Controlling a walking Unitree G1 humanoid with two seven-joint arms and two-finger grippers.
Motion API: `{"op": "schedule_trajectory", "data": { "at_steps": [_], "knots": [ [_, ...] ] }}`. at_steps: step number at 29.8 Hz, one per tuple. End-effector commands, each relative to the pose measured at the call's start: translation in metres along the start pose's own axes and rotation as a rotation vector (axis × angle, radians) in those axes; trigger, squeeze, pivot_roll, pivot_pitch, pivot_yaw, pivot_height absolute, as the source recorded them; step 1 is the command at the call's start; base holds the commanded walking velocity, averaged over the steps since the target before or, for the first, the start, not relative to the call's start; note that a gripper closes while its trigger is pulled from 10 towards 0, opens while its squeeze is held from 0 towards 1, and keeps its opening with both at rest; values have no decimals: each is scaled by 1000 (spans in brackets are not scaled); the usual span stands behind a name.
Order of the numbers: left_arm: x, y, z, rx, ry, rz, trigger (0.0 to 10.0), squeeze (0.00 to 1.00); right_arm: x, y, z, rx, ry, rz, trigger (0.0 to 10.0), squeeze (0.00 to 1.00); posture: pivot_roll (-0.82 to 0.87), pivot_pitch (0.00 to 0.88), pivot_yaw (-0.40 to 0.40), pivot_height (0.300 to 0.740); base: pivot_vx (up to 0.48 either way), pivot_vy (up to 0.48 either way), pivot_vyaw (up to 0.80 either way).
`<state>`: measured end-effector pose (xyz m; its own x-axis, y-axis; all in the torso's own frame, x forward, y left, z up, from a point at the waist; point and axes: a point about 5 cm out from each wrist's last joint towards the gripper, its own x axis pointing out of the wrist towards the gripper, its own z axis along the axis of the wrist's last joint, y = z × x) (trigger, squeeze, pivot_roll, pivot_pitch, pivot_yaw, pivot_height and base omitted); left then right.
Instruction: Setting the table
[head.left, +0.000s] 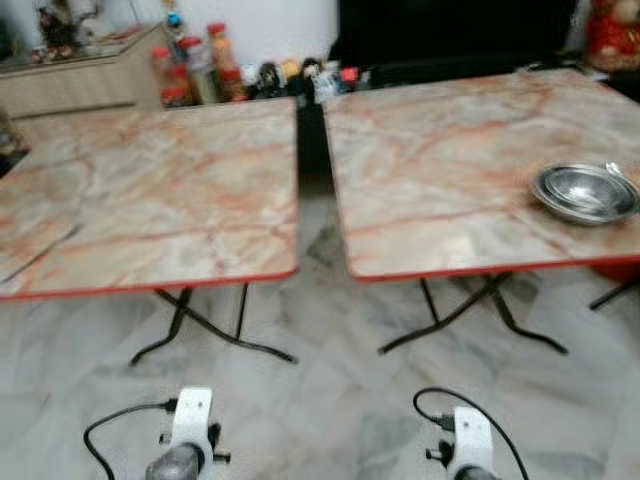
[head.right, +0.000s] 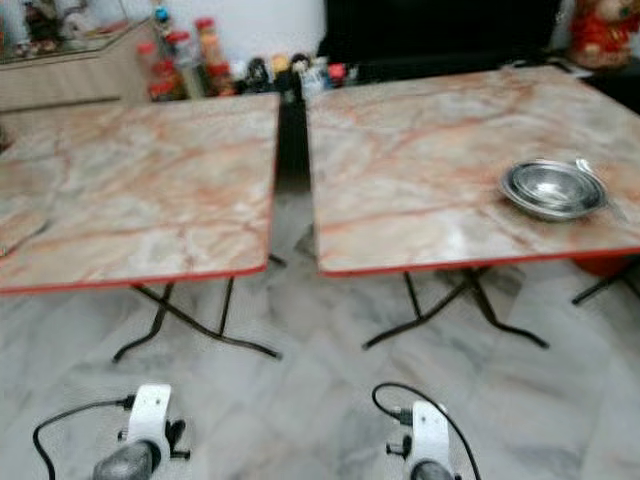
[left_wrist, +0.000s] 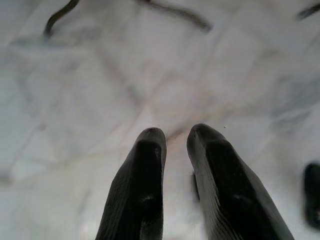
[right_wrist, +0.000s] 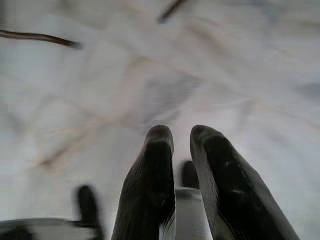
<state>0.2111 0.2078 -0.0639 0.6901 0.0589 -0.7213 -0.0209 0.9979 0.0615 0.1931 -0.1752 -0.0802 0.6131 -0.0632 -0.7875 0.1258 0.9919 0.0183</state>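
Two marble-topped folding tables stood before us, with our arms hanging low over the floor.

A stack of metal bowls (head.left: 586, 192) sat near the front edge of the right table (head.left: 440, 170), a spoon (head.left: 621, 176) resting across its rim; the left table (head.left: 150, 200) stood just beside it across a narrow gap. Bottles and jars (head.left: 195, 68) lined the wall behind. Our left gripper (left_wrist: 176, 137) and right gripper (right_wrist: 181, 135) pointed at the pale marble floor (head.left: 330, 400), each with fingers nearly together, a narrow gap between them, holding nothing.
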Motion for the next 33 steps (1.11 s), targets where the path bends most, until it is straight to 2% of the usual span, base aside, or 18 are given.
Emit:
{"op": "schedule_trajectory", "data": {
  "at_steps": [1,33],
  "knots": [
    [0,1,1,5,1,4,10000,0,0,-1,1,-9,-3,1,10000,0,-82,0,99,728,0,330,0],
    [1,7,5,8,-4,17,10000,0,0,1,0,-3,-4,0,10000,0,-69,0,108,728,0,332,0]
  ]
}}
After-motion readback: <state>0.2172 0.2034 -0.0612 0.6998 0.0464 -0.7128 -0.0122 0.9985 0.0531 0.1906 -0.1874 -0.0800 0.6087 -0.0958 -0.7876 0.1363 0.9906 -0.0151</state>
